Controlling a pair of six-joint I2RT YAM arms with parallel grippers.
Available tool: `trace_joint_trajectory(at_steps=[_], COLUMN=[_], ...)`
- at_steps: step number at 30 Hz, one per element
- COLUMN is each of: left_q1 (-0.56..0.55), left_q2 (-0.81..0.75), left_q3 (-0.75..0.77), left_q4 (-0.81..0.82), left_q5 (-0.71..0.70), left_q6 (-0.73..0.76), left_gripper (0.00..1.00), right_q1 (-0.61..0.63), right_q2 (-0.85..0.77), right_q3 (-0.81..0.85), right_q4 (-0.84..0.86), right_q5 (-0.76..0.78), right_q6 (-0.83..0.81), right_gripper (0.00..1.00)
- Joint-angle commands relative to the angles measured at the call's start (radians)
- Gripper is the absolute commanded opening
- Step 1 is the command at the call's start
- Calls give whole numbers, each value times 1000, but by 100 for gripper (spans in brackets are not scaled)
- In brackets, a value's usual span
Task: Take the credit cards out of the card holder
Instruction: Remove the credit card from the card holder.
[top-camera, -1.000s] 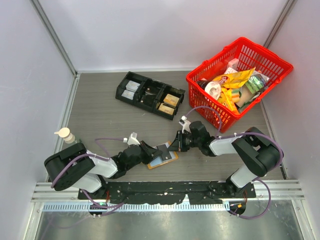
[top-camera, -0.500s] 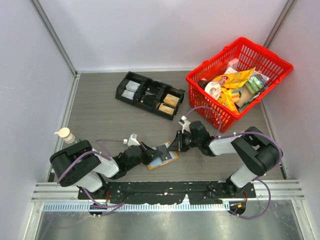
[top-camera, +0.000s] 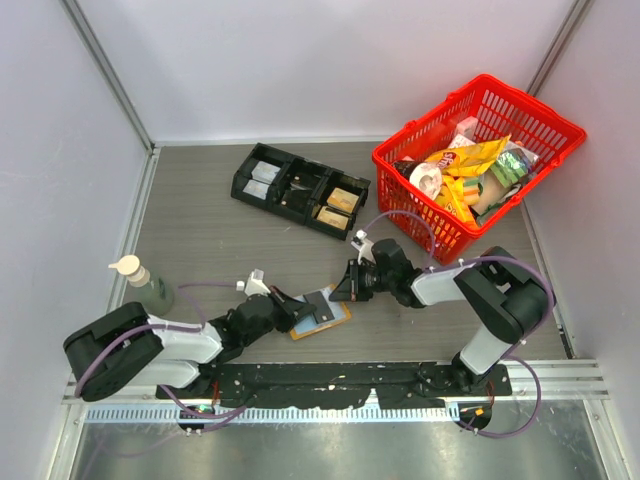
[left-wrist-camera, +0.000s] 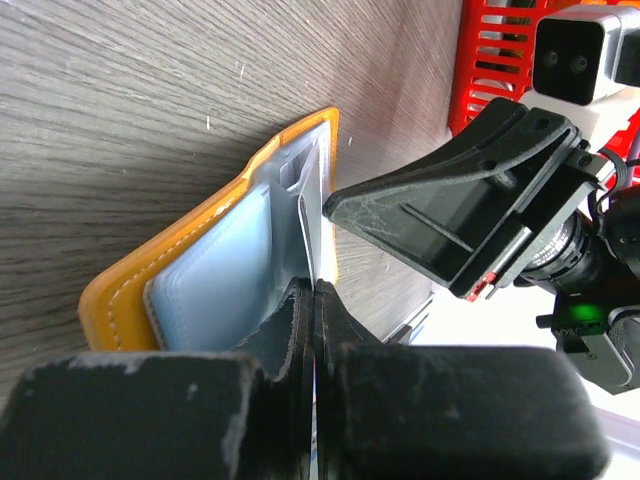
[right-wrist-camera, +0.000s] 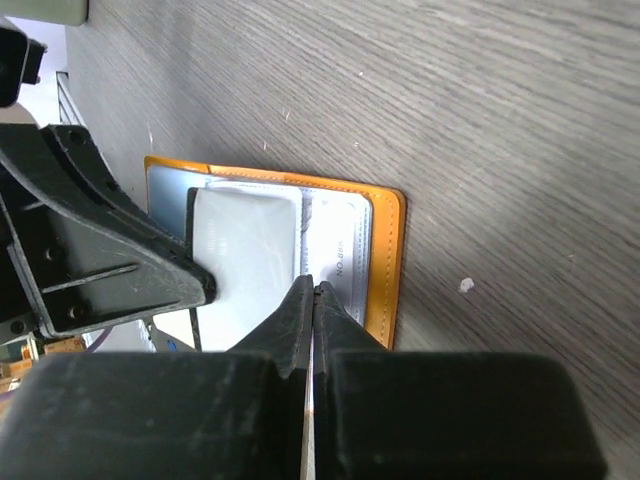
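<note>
Near the middle of the grey wood-grain table (top-camera: 200, 240), just beyond the arm bases: a small flat tan-orange bifold card holder (top-camera: 322, 313), spread open, pale blue-grey inner panels facing up. Flanked closely on both sides, with the left gripper (top-camera: 291, 304) at its left edge and the right gripper (top-camera: 337, 291) at its far right corner, both low over the tabletop.

Left fingers pressed tight together, a thin pale leaf of the card holder running up from between the tips in the left wrist view. Judged a pinch on that inner leaf, probably to pin or lift the holder for sliding a card free. Right fingers likewise closed flat against each other, tips at the edge of the silvery panel beside the orange border; no telling whether clamped on anything there. Sensible as a split of work: one side anchoring, the other pulling. No card seen clear of the holder yet.

As for writing: small print on the silvery panel in the right wrist view, beginning "NO.", digits too fine to trust. Far right, a red plastic basket (top-camera: 530, 112) full of packets, a yellow one lettered — unreadable from above. Far, left of centre, a black compartment tray (top-camera: 300, 190), nothing legible on it.
</note>
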Motion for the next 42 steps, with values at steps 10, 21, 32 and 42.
trace_joint_trajectory(at_steps=[10,21,32,42], left_q1=[5,5,4,4], left_q2=[-173,-23,125,132], left_q3=[-14,56,115,116], left_q4=[-176,-109,-18,-20], left_q5=[-34,-6,44,51], left_q6=[7,113,150,150], left_gripper=[2,1,0,0], right_q1=[-4,-4,12,14], right_q2=[76,-148,-179,-52], right_q3=[-52,-10,51,36], right_q4=[-283,-212,-174,-85], right_q5=[196,102,24,7], right_q6=[-82,-80,-111,-85], right_gripper=[1,8,22,18])
